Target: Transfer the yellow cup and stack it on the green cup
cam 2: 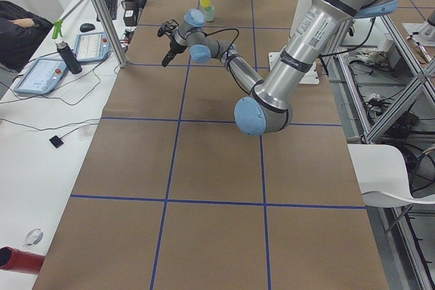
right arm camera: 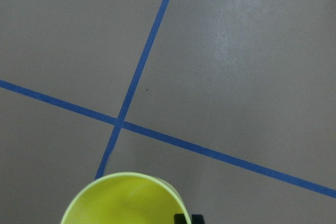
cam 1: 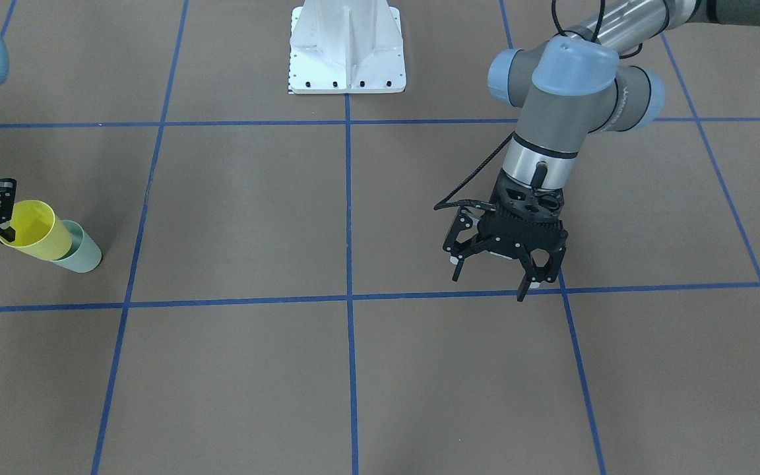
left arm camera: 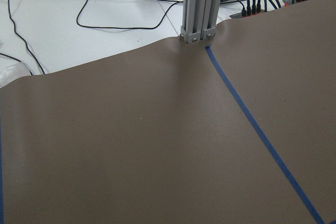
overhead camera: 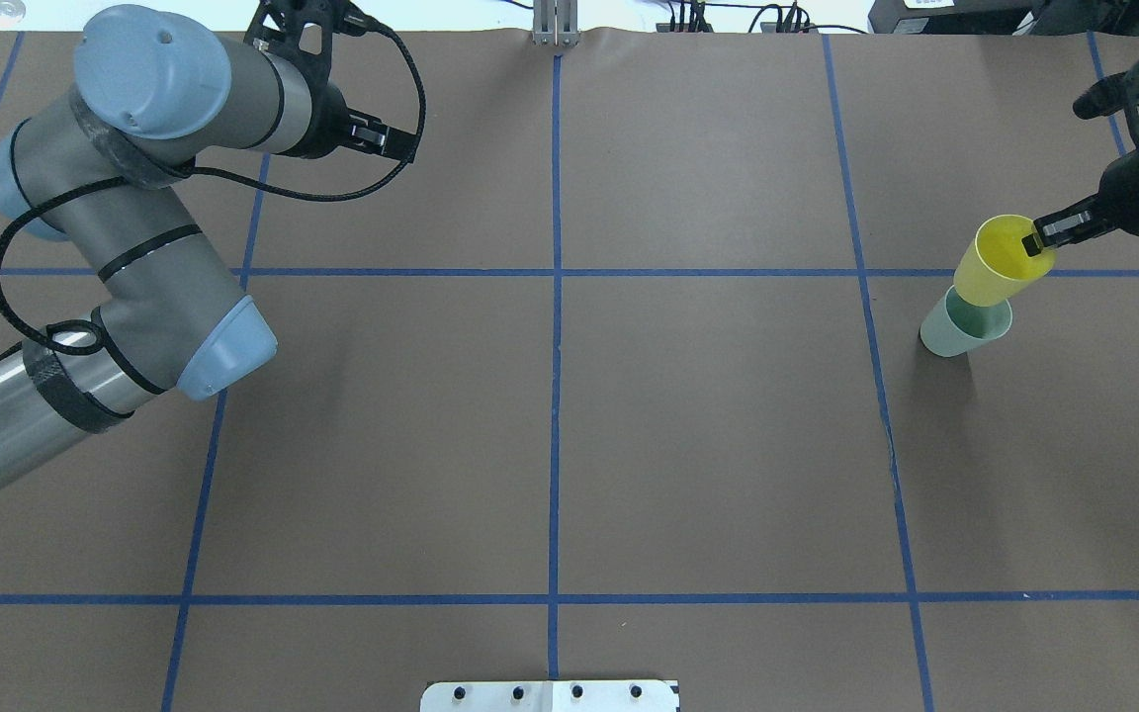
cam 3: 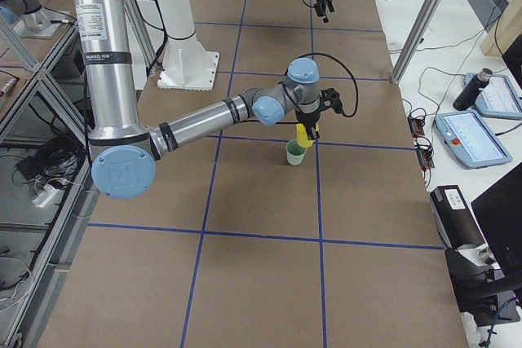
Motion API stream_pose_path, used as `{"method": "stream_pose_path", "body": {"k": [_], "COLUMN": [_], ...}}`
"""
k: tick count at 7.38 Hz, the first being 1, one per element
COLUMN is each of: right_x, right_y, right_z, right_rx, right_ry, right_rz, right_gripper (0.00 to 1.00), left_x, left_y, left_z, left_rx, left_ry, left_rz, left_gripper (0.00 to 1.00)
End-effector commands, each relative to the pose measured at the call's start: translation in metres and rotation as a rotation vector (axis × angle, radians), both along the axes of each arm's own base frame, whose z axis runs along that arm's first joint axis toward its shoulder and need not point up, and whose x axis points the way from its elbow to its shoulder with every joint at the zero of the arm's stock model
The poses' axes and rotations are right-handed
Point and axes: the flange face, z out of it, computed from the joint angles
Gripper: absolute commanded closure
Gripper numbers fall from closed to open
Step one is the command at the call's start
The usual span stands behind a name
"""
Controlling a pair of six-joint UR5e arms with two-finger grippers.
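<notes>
The yellow cup (cam 1: 33, 231) hangs tilted from my right gripper (cam 1: 2, 221), which is shut on its rim with one finger inside the cup. Its base hangs just above the mouth of the green cup (cam 1: 82, 252), which stands upright on the table. From overhead the yellow cup (overhead camera: 1000, 259) leans away from the green cup (overhead camera: 965, 329) toward the right gripper (overhead camera: 1046, 235). The right wrist view shows only the yellow cup's rim (right arm camera: 123, 198) at the bottom edge. My left gripper (cam 1: 489, 287) hovers open and empty, far from both cups.
The white robot base plate (cam 1: 347, 49) lies at the table's middle rear. An aluminium post (left arm camera: 198, 3) rises at the far edge, with cables and tablets beyond it. Blue tape lines (overhead camera: 556, 396) grid the brown table. A person's arm (cam 2: 20, 28) rests at the side desk.
</notes>
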Motion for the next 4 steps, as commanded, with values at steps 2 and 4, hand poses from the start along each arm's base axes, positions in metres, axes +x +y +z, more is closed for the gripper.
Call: {"method": "stream_pose_path", "body": {"k": [2,4], "right_x": [-0.0081,-0.0064], "right_y": [0.0043,0.0075], "right_z": [0.0054,0.0120], "right_rx": [-0.018,-0.030], "right_ry": [0.008,0.014], "right_rz": [-0.019,-0.019], "right_gripper": [1.00,1.00], "left_x": [-0.0018,-0.0018], "left_y": [-0.0018,-0.0018], "left_z": [-0.0013,-0.0013], "left_rx": [0.003,0.003], "left_ry": [-0.001,-0.001], "left_rz": [-0.001,-0.001], "left_gripper": [0.00,0.00]}}
